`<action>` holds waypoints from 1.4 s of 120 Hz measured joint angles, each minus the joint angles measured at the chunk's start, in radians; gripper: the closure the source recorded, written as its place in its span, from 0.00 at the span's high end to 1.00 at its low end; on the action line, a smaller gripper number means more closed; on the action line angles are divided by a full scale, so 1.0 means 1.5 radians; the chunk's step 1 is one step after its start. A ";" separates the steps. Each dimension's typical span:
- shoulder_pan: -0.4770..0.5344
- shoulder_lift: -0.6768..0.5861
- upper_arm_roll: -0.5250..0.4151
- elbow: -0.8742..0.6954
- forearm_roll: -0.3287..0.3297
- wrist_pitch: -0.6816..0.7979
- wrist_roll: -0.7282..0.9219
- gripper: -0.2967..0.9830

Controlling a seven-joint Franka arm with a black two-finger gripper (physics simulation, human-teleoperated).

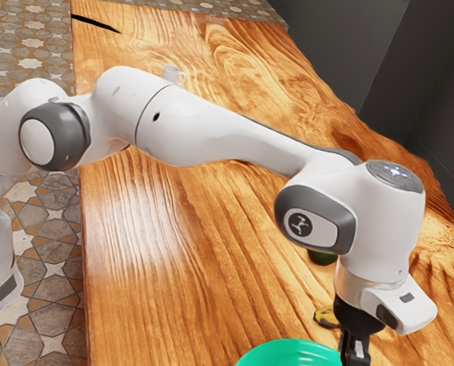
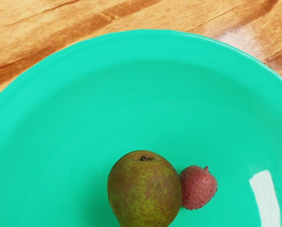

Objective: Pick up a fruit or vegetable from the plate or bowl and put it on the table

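Note:
At the exterior view's lower edge, my gripper (image 1: 355, 349) points down at the rim of the green plate or bowl (image 1: 288, 352); its tips are cut off there. In the wrist view the green dish (image 2: 145, 94) lies under my hand. It holds a brownish-green pear-like fruit (image 2: 145, 191) and a small reddish-pink, lychee-like fruit (image 2: 198, 187), side by side and apparently touching. Neither fruit is being lifted.
A yellow and dark object (image 1: 326, 316) lies on the wooden table (image 1: 158, 252) just behind my gripper. Farther back, a dark green item (image 1: 322, 258) is partly hidden by the arm. A white mug (image 1: 171, 74) stands beyond the arm.

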 joint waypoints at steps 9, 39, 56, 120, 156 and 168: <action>-0.006 -0.007 -0.015 -0.024 -0.004 0.003 -0.005 0.77; -0.018 -0.014 -0.022 -0.058 -0.027 0.004 -0.015 0.77; -0.016 -0.011 -0.011 -0.056 -0.015 0.004 -0.002 0.77; -0.003 0.029 -0.010 -0.042 -0.008 0.004 0.070 0.77; -0.003 0.050 -0.010 -0.022 -0.009 0.005 0.097 0.77; -0.002 0.055 -0.009 -0.019 -0.009 0.006 0.105 0.77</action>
